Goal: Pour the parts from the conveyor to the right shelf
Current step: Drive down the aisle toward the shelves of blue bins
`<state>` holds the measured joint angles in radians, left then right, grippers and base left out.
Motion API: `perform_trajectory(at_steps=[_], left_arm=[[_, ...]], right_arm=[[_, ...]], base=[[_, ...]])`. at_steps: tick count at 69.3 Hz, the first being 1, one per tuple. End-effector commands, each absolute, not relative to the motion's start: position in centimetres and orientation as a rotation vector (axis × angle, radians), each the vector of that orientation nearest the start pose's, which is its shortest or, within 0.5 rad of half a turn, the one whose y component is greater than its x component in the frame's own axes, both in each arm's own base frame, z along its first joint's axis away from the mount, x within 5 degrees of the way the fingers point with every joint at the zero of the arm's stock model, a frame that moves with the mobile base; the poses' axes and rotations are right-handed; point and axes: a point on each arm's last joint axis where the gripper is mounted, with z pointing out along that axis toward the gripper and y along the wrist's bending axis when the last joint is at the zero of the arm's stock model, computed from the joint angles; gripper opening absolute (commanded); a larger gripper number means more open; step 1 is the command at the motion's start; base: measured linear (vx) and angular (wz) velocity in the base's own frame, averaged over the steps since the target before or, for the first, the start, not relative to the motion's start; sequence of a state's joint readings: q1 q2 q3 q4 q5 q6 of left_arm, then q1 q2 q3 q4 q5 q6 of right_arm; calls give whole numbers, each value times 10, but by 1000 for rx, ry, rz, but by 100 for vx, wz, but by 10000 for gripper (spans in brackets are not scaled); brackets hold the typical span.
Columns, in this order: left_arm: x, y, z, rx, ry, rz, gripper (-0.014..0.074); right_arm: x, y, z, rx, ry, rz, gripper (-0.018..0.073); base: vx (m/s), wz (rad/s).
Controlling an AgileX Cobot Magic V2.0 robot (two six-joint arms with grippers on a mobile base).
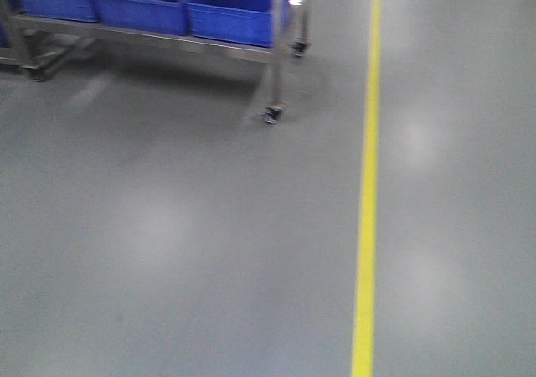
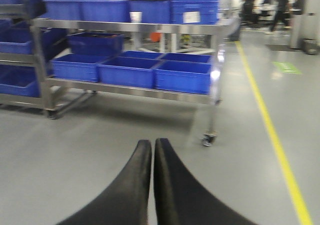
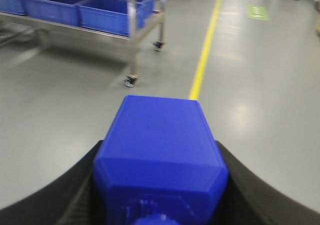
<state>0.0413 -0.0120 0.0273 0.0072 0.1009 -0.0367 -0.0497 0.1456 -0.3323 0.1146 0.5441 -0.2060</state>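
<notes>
Gripped in the right tool [image 3: 159,155], black fingers [image 3: 75,185] pressed against either side: the bright-blue block [image 3: 157,135], filling the lower half of the right wrist view, round stud at the very bottom edge, held above grey floor [image 1: 167,243]. Left tool [image 2: 152,144] pinched narrow, curved black tips together or nearly so, nothing between them. Ahead and to the left in the front view, the stainless-steel shelf [image 1: 167,40] on small casters [image 1: 272,113], carrying a row of deep blue bins [image 1: 142,8] side by side on its low tier; more blue bins stacked on the upper tier in the left wrist view. Block well apart from the shelf and from the bins. To the right of the shelf, a yellow line [image 1: 368,184] running along the floor. All views blurred; bin contents impossible to tell.
</notes>
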Motion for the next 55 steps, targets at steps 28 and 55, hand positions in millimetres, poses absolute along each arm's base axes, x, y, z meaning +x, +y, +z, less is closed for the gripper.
perform_trajectory(at_steps=[28,55], left_arm=[[55,2,210,-61,1488,-7,-6],[55,2,210,-61,1488,-7,-6]], right_arm=[[50,2,283,-86,1741,-72,-5],[50,2,283,-86,1741,-72,-5]], base=[[77,75],[78,69]])
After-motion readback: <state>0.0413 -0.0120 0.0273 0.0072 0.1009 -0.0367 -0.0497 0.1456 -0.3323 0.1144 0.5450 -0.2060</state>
